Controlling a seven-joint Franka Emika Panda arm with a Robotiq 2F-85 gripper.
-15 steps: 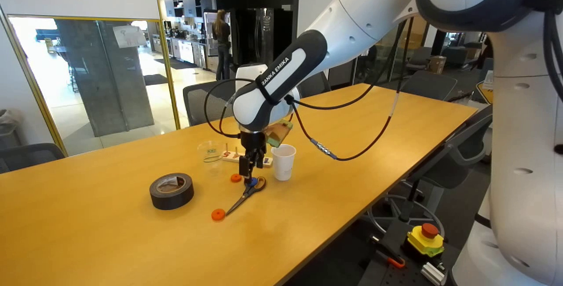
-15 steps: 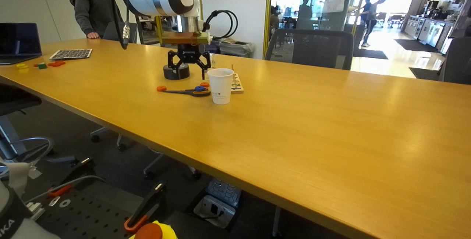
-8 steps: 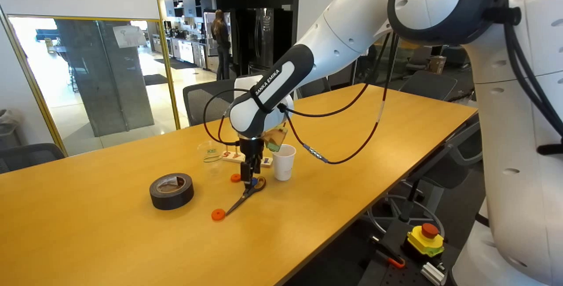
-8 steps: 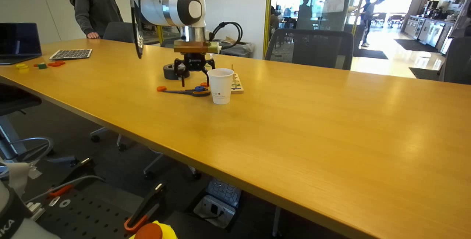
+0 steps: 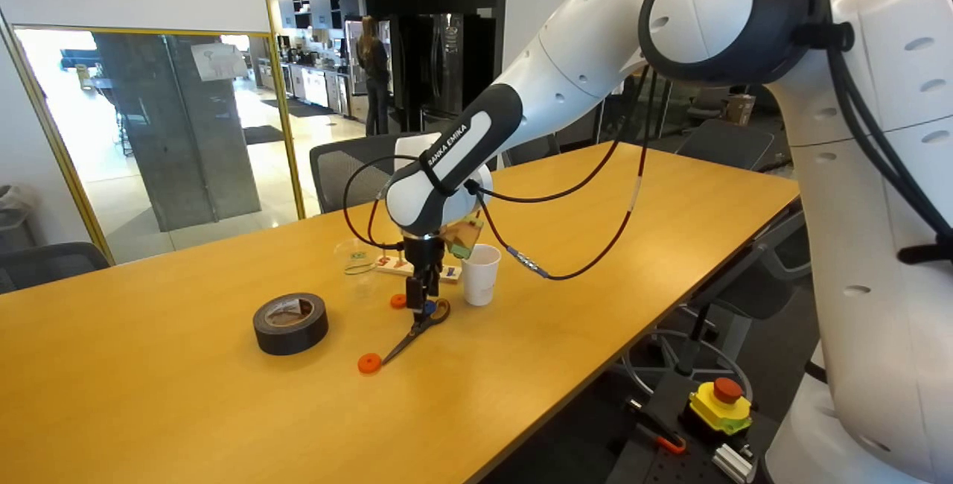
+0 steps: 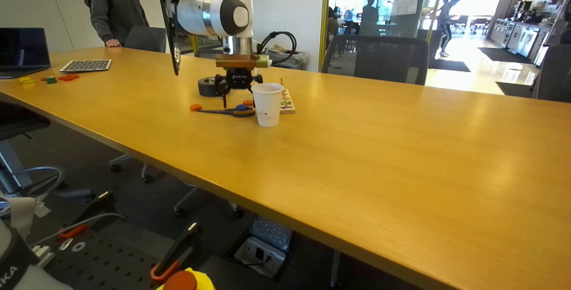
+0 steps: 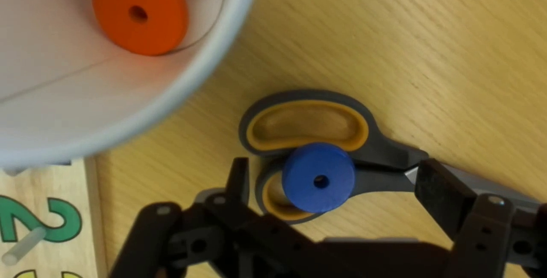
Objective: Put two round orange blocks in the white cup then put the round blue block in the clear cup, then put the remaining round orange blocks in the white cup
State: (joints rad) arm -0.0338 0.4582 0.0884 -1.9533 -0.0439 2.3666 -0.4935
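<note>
In an exterior view, nearest on the tabletop (image 5: 186, 402), an orange block (image 5: 369, 363) lies just beside the tip of the scissors (image 7: 378, 179); a roll of black tape (image 5: 290, 333) sits apart. Next, the blue block (image 7: 318, 177) rests on the scissors' handles. The hand (image 7: 333, 177) is over it, jaws spread wide, clearance on both sides. The white cup (image 5: 480, 275) stands upright nearby, two orange blocks (image 7: 140, 12) inside, one partly visible. Further back: another orange block (image 5: 398, 301), the clear cup (image 5: 356, 259), a number board (image 5: 393, 266).

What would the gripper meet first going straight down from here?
Likely the round blue block, lying on the scissors, between the open jaws of the gripper; one jaw might touch the scissors first, depth being unclear.
</note>
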